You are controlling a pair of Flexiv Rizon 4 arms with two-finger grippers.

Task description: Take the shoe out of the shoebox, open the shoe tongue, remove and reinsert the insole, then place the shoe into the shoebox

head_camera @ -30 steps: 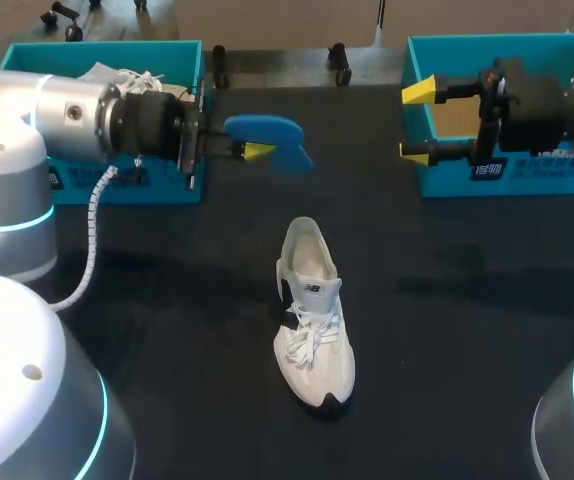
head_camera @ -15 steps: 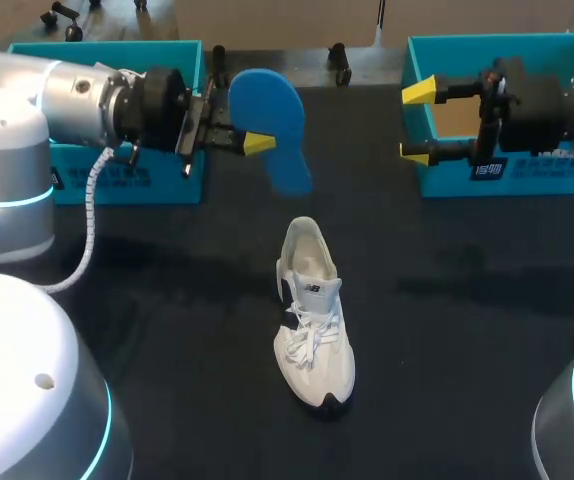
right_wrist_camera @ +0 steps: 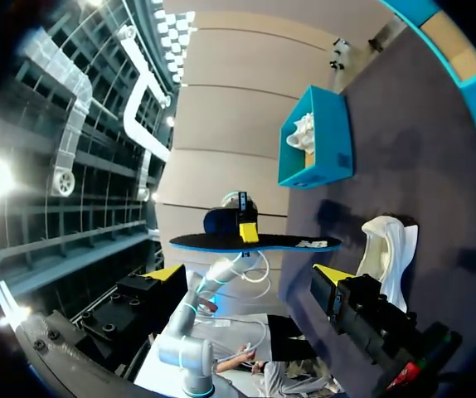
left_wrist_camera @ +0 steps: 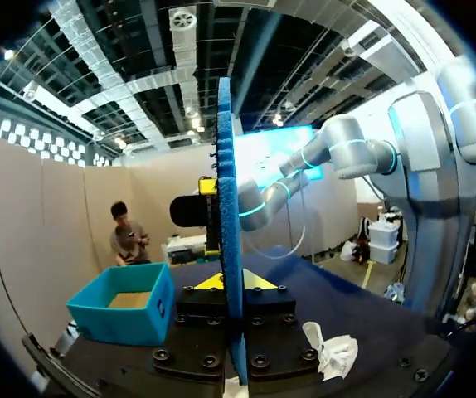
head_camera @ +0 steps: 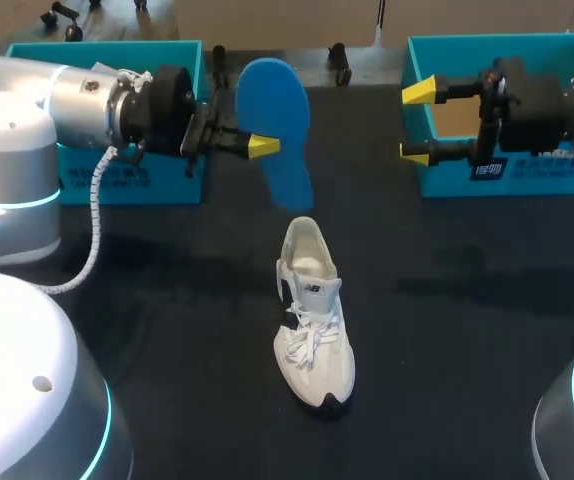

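A white shoe (head_camera: 313, 325) lies on the black table, toe toward me, its opening facing the back. Above and behind it hangs a blue insole (head_camera: 275, 125), held on edge with my left gripper (head_camera: 263, 147) shut on it. In the left wrist view the insole (left_wrist_camera: 229, 191) stands edge-on between the fingers of the left gripper (left_wrist_camera: 233, 282), and the shoe (left_wrist_camera: 331, 352) lies beside and below it. My right gripper (head_camera: 417, 122) stands open over the near corner of the right shoebox (head_camera: 527, 172), nothing between its fingers. The right wrist view shows the insole (right_wrist_camera: 259, 243) and shoe (right_wrist_camera: 385, 247) ahead of the right gripper (right_wrist_camera: 249, 273).
A second teal shoebox (head_camera: 117, 182) at the back left holds another white shoe (head_camera: 127, 76); it also shows in the right wrist view as the far box (right_wrist_camera: 319, 137). The right shoebox (left_wrist_camera: 126, 313) appears ahead of my left gripper.
My left gripper has turned the insole from a tilt to standing on edge, shifting slightly right toward the shoe. The right arm and the shoe have not moved.
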